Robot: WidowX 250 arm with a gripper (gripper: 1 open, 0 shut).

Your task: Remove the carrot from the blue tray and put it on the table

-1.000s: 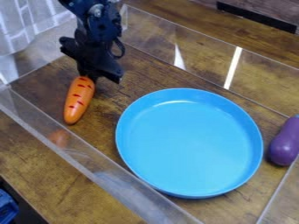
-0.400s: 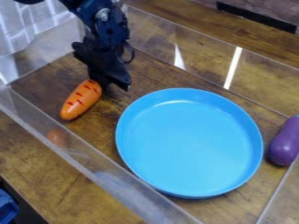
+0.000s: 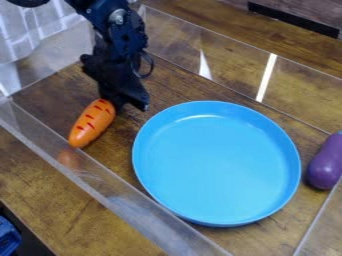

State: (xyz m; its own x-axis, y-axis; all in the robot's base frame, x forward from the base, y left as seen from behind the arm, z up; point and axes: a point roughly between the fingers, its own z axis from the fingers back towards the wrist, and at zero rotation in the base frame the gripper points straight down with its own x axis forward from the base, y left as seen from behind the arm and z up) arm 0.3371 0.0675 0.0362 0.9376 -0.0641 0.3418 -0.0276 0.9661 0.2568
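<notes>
The orange carrot (image 3: 90, 122) lies tilted on the dark wood table (image 3: 54, 95), just left of the round blue tray (image 3: 217, 160) and outside its rim. My black gripper (image 3: 130, 96) points steeply down at the carrot's upper end, between the carrot and the tray's left rim. Its jaws are shut, and the fingertips are against or just above that end. The carrot's green top is hidden behind them, so I cannot tell whether it is pinched. Nothing lies in the tray.
A purple eggplant-like object (image 3: 325, 161) sits at the right edge, beside the tray. Clear acrylic walls (image 3: 80, 170) border the table at the front, left and back. A white grid rack (image 3: 20, 35) stands at the far left.
The gripper has shifted right towards the tray. The carrot swung from nearly upright to tilted, its upper end following the gripper.
</notes>
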